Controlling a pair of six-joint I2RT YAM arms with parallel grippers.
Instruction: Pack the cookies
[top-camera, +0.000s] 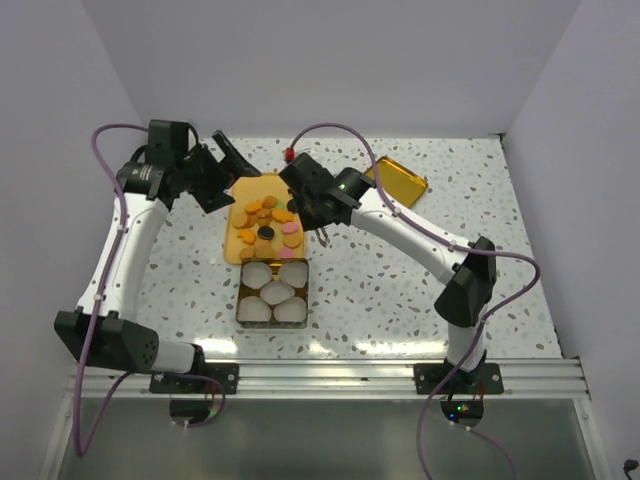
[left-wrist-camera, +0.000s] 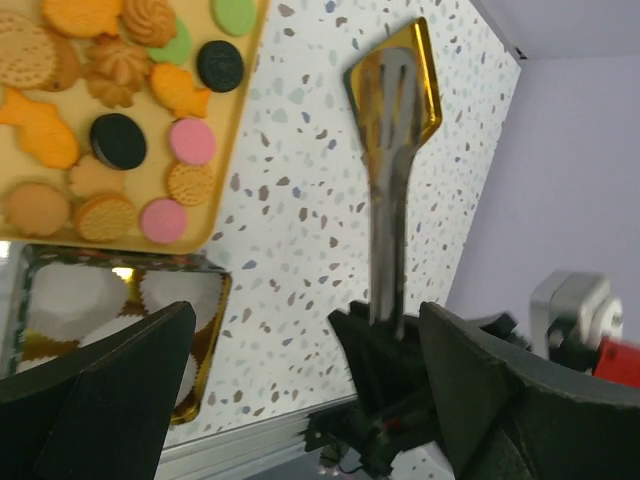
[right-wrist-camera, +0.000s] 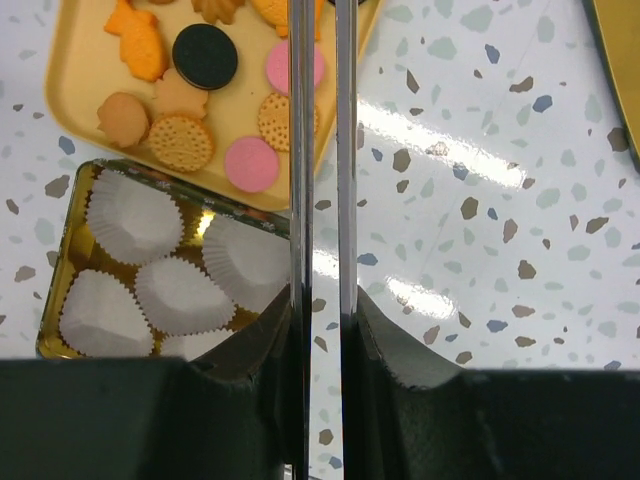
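Note:
The cookies (top-camera: 268, 218) lie on a yellow tray (top-camera: 243, 190): orange, tan, black, pink and green pieces. They also show in the left wrist view (left-wrist-camera: 118, 140) and the right wrist view (right-wrist-camera: 205, 55). My right gripper (top-camera: 312, 212) hangs at the tray's right edge, shut (right-wrist-camera: 320, 300) on metal tongs (right-wrist-camera: 320, 150), whose two arms reach down beside the tray. The tongs also show in the left wrist view (left-wrist-camera: 388, 200). My left gripper (top-camera: 228, 172) is at the tray's far left corner, wide open and empty (left-wrist-camera: 305, 330).
A gold tin (top-camera: 243, 296) holding several white paper cups (top-camera: 275, 292) stands just in front of the tray, and shows in the right wrist view (right-wrist-camera: 75, 200). Its gold lid (top-camera: 398, 180) lies at the back right. Walls close in on three sides.

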